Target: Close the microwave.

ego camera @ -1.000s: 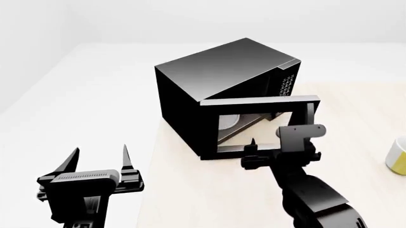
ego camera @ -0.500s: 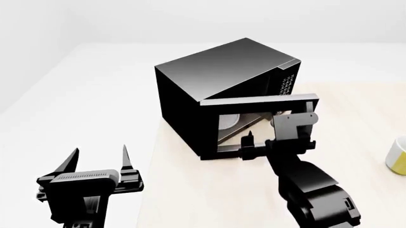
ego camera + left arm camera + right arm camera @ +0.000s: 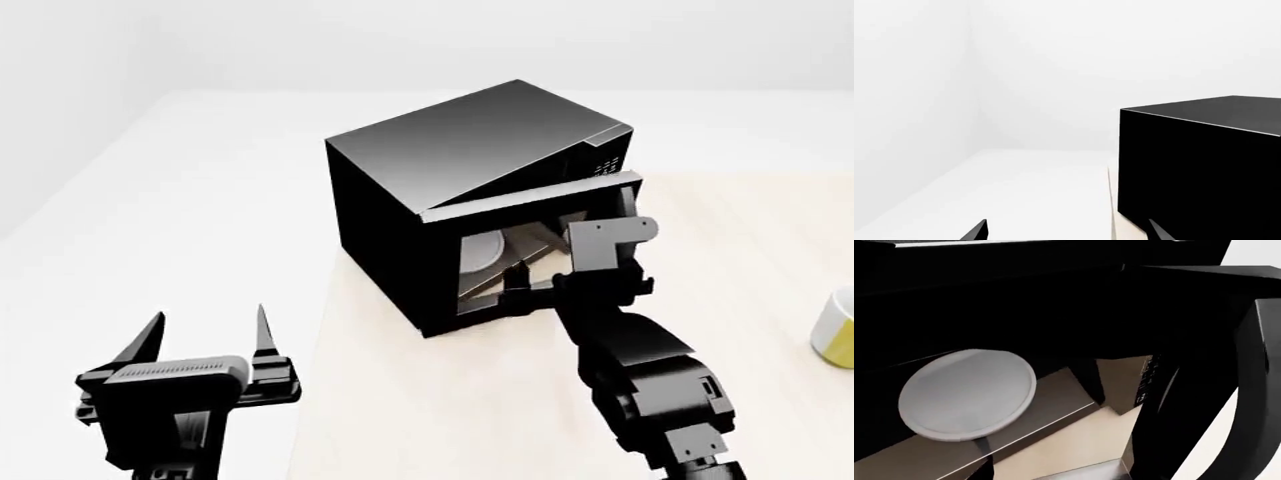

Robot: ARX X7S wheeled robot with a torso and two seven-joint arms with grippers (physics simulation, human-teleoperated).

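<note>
The black microwave (image 3: 454,160) stands on the beige table's (image 3: 441,420) far left part. Its windowed door (image 3: 547,197) hangs partly open, at a narrow angle to the body. My right gripper (image 3: 577,283) is open and sits against the door's outer face beside the handle end, holding nothing. The right wrist view looks into the cavity at the white round plate (image 3: 967,392), with the button panel (image 3: 1145,382) and the curved handle (image 3: 1254,390) to one side. My left gripper (image 3: 207,335) hangs open and empty off the table's left edge, and the microwave's black side (image 3: 1201,170) fills part of its wrist view.
A yellow and white mug (image 3: 838,328) stands at the table's right edge. The table's left edge runs just left of the microwave, with white floor beyond it. White walls stand behind.
My right gripper has moved forward against the door, and the door has swung a little further closed but still stands ajar. The left arm has not moved.
</note>
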